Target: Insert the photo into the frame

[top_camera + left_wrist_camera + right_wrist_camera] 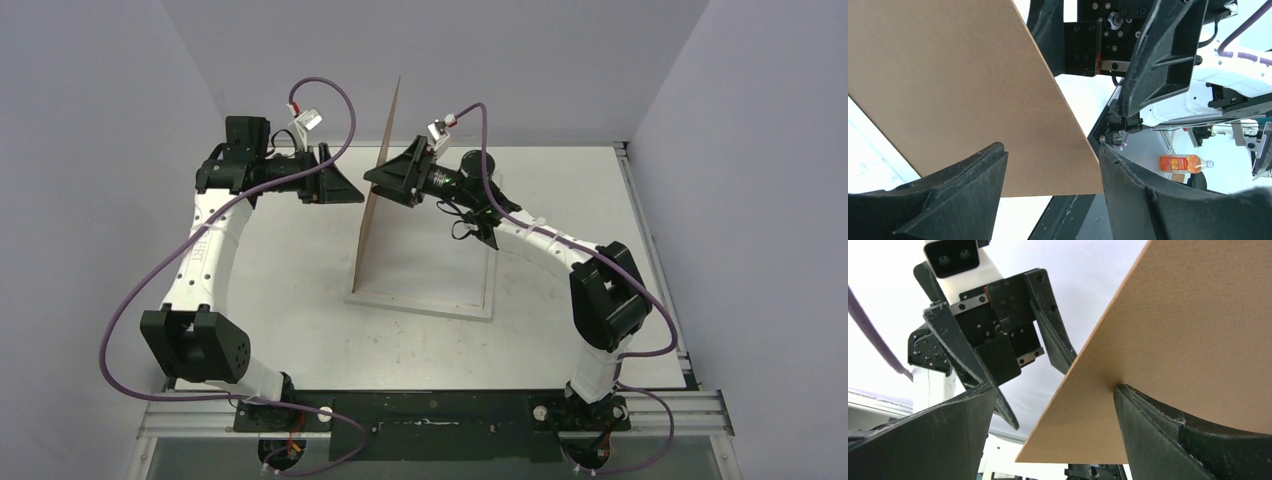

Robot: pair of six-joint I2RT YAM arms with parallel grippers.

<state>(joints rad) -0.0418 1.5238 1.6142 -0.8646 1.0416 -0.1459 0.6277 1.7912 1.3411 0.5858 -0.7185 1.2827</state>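
Observation:
The white frame (440, 303) lies flat on the table, near the centre. Its brown backing board (375, 200) stands almost upright from the frame's left edge, seen edge-on from above. My right gripper (378, 178) is open on the board's right side. In the right wrist view the right gripper (1055, 390) has one fingertip (1128, 392) touching the board (1173, 330). My left gripper (350, 190) is open and empty just left of the board. In the left wrist view the left gripper (1053, 155) faces the board (973, 90). The photo is not in view.
The two grippers face each other closely across the board. The right arm's wrist (1158, 55) fills the upper left wrist view. An orange bottle (1182, 163) lies far in the background. Grey walls enclose the white table (280, 270) on three sides.

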